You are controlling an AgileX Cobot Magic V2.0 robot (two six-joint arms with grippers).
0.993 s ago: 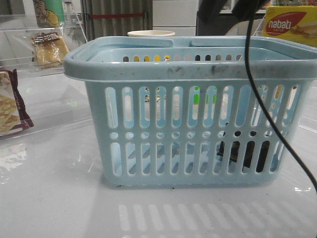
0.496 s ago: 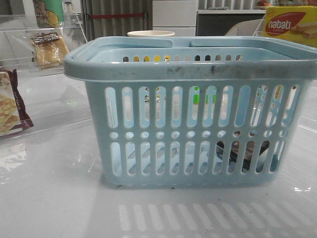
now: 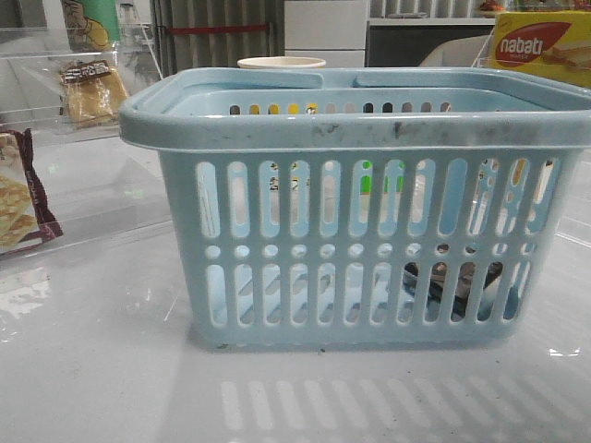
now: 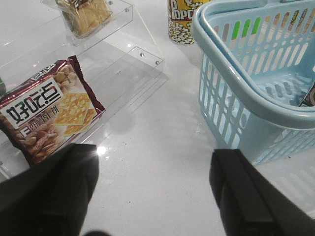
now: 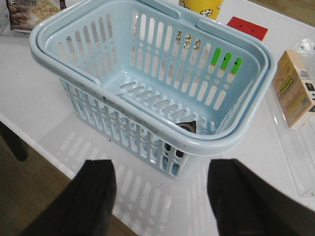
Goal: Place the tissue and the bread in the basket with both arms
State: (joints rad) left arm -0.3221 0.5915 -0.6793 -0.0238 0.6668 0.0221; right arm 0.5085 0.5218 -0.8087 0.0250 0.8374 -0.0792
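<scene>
The right arm and its black cable are gone from the front view now, lifted clear since a second ago, and the small dark grey-black tissue pack (image 3: 454,281) is lying settled on the floor of the large light-blue slotted plastic basket (image 3: 355,138), down in its front right corner, showing through the lower slots. From the right wrist view the pack (image 5: 187,127) is sitting flat against the near wall, touching nothing else. So I'm calling the tissue half done.

The right claw (image 5: 160,196) is hanging short of the basket, over the desk's front edge, fingers spread wide, holding nothing. The left claw (image 4: 155,189) is also gaping and empty, hovering over bare desk between the basket (image 4: 231,93) and the maroon-edged cracker bag (image 4: 49,110).

The bread is what's left: the small clear packet of golden-brown slices (image 3: 90,90) is resting on a clear acrylic stand (image 4: 106,54) toward the far left corner of the desk, well apart from the basket. That looks like the left arm's job.

The desk (image 3: 102,369) is glossy white, throwing back the basket's slots. A yellow popcorn cup (image 4: 184,19) is standing just behind the basket, a yellow-red wafer box (image 3: 543,46) far right, and grey cabinets are lining the room behind.
</scene>
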